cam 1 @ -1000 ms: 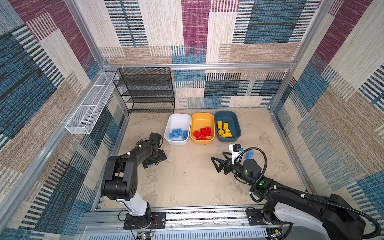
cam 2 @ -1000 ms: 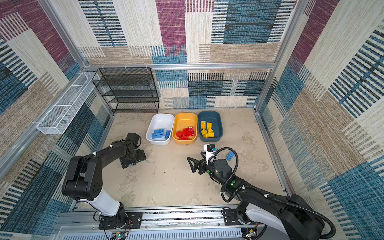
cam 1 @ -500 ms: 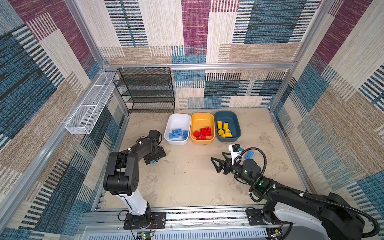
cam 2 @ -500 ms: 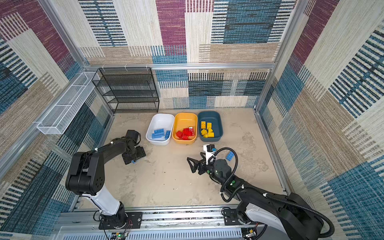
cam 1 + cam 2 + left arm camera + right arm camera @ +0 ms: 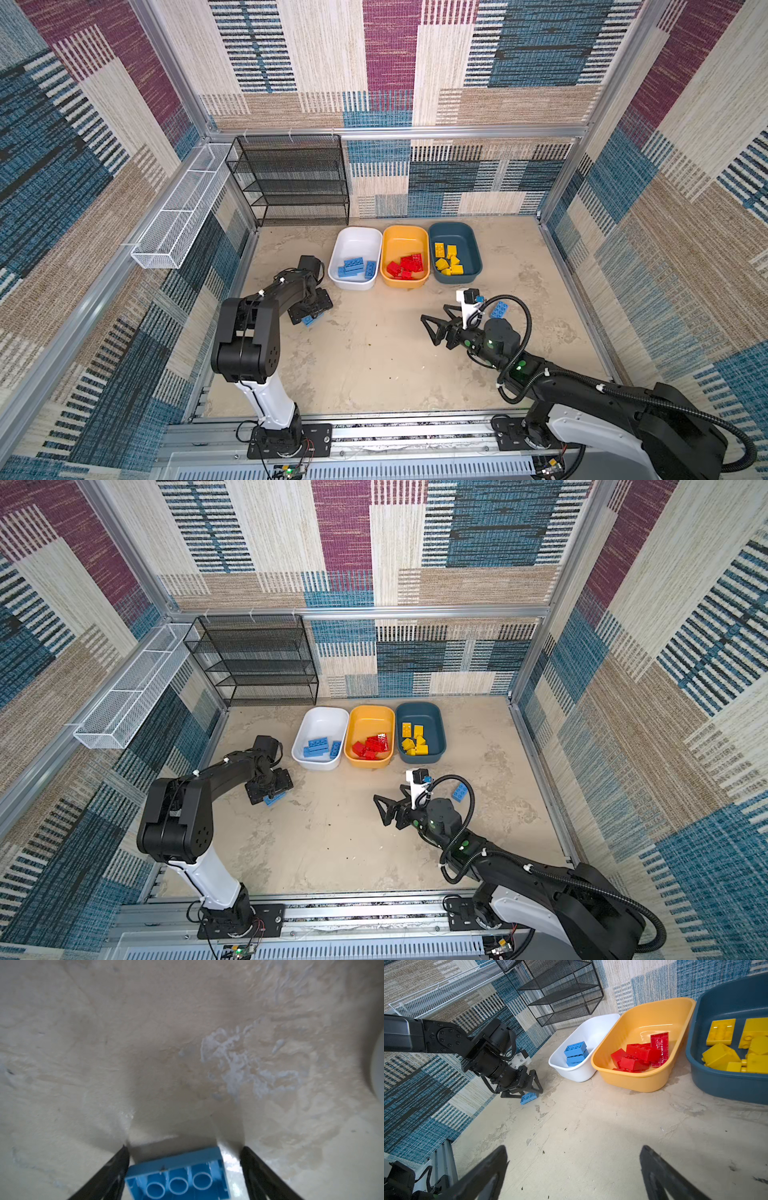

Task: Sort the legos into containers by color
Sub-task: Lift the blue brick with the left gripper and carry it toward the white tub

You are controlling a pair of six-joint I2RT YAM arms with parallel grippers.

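Left wrist view: left gripper low over the worktop, fingers spread either side of a blue brick, with a gap on one side. In both top views the right gripper has fingers wide apart and holds nothing. A second blue brick lies loose beside that arm. White tub holds blue bricks, orange tub red bricks, teal tub yellow bricks.

Blue brick now between left jaws
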